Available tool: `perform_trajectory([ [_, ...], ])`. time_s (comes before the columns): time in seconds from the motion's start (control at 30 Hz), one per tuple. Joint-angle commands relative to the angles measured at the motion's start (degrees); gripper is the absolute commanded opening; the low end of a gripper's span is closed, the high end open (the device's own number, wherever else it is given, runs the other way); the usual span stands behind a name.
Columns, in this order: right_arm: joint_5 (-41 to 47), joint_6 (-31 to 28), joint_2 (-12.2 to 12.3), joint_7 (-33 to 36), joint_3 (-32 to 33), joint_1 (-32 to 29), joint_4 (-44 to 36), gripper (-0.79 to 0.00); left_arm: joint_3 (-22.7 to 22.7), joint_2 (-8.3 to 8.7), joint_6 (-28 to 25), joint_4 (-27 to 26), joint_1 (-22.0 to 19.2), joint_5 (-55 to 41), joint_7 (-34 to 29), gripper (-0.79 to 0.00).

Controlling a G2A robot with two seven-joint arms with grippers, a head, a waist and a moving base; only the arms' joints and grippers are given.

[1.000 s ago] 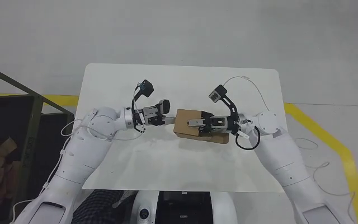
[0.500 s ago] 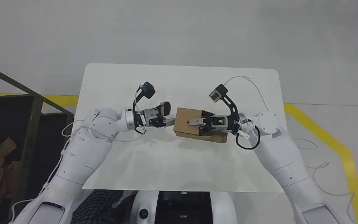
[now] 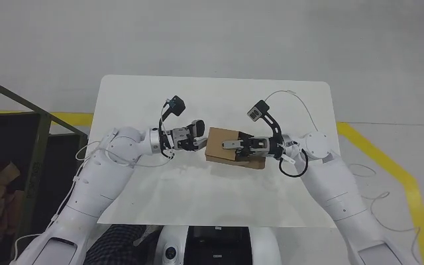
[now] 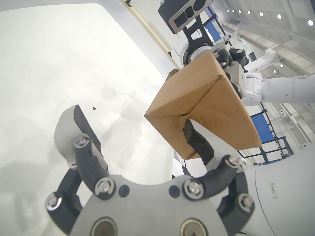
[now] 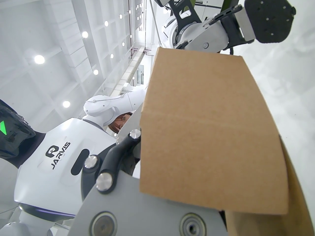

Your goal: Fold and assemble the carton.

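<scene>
In the top view both arms bend inward to centre frame, wrists facing each other. The left gripper [image 3: 199, 138] is spread wide, one fingertip against the carton [image 3: 217, 154]. The right gripper [image 3: 233, 145] clamps its wall.

We see a white table [image 3: 132, 93] with rounded corners standing on a pale grey floor [image 3: 212, 33]. Yellow tape [image 3: 381, 156] runs across the floor out from both sides of the table. A dark green metal frame [image 3: 30, 122] stands just beside it. High above the table glow rows of round ceiling lights [image 5: 39, 59] — beyond its edge stand blue panels [image 4: 262, 126] in dark frames.
</scene>
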Motion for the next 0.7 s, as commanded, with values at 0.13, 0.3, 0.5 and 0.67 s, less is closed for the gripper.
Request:
perform_trajectory([
  [0.13, -0.02, 0.00, -0.06, 0.00, -0.18, 0.09, 0.18, -0.785, 0.94, -0.06, -0.05, 0.25, -0.54, -0.30, 0.06, 0.000],
  [0.3, 0.27, -0.08, -0.09, 0.02, -0.16, 0.12, 0.51, -0.785, 1.54, -0.09, -0.13, 0.65, -0.95, -0.60, 0.09, 0.000],
  [0.5, 0.74, -0.03, -0.14, 0.33, -0.20, 0.20, 1.04, -0.785, 1.85, -0.02, -0.29, 0.70, -1.14, -1.01, 0.00, 0.000],
  [0.67, 0.86, -0.07, -0.23, 0.47, -0.44, 0.35, 1.35, -0.785, 2.25, 0.01, -0.20, 0.42, -1.31, -1.47, -0.12, 0.000],
])
